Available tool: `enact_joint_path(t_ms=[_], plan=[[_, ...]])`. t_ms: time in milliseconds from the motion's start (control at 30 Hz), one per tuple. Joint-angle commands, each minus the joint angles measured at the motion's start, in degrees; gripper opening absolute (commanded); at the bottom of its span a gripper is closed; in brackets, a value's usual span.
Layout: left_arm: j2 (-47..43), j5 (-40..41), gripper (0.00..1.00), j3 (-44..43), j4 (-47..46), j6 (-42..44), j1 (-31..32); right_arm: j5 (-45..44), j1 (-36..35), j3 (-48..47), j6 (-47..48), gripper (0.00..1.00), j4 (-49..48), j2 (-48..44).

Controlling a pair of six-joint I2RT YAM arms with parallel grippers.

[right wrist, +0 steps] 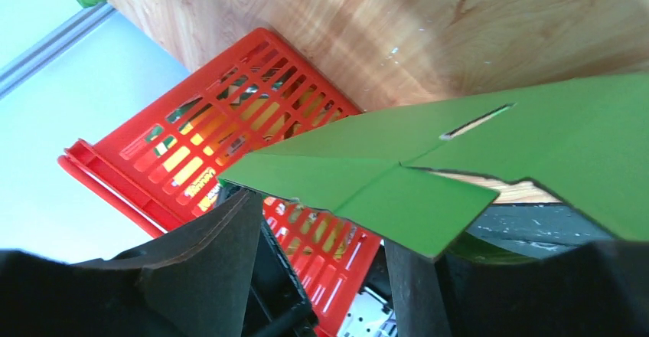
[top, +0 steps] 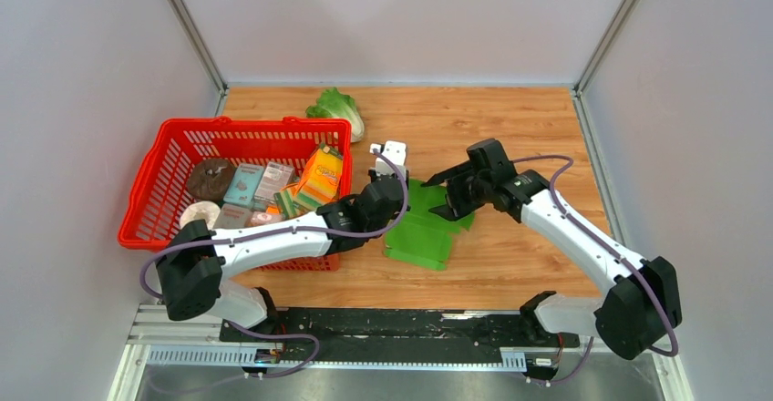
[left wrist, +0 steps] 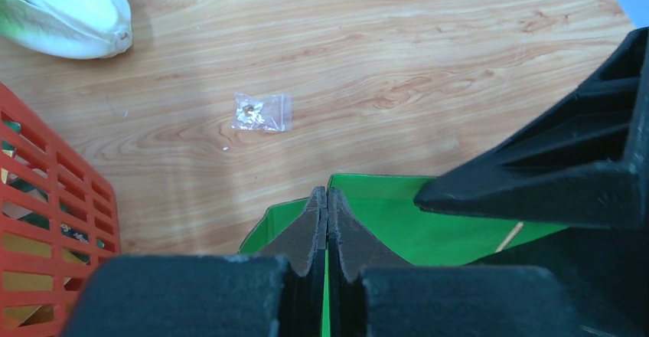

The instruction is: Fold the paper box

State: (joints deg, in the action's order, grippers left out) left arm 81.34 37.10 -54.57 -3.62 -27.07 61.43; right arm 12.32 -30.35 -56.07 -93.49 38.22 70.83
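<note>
The paper box (top: 421, 234) is a bright green die-cut sheet held up partly unfolded above the wooden table between the arms. My left gripper (top: 402, 197) is at its left edge. In the left wrist view that gripper (left wrist: 327, 192) is shut, with a thin strip of the green card (left wrist: 406, 222) pinched between the fingers. My right gripper (top: 446, 193) is at the sheet's far right corner. In the right wrist view its jaws (right wrist: 329, 222) stand apart, and a raised green flap (right wrist: 428, 199) rests across the fingertips, ungripped.
A red basket (top: 246, 126) full of groceries, with an orange carton (top: 321, 175), stands directly left of the box. A lettuce (top: 337, 109) lies behind the basket. A small clear plastic bag (left wrist: 262, 112) lies on the wood beyond the box. Grey walls enclose the table.
</note>
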Motion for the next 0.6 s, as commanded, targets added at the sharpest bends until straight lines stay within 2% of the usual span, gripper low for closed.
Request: enact_joint_path(t_ms=[0,300,433,567], plan=[[-0.7,3.1,0.00,0.9,-5.0,1.0,0.9,0.3,-0.2,-1.7,-6.2,0.60,-5.4,1.3],[-0.4,5.1,0.00,2.7,-7.8,1.3,1.3,-1.8,1.3,-1.9,-6.2,0.60,-5.0,1.3],[0.0,5.6,0.00,2.7,-8.1,1.6,1.6,-6.1,2.3,-3.4,-5.2,0.61,-1.3,-0.6],[0.0,6.0,0.00,2.6,-8.2,2.0,1.8,-5.3,3.5,-1.6,-6.3,0.59,-2.6,-1.4]])
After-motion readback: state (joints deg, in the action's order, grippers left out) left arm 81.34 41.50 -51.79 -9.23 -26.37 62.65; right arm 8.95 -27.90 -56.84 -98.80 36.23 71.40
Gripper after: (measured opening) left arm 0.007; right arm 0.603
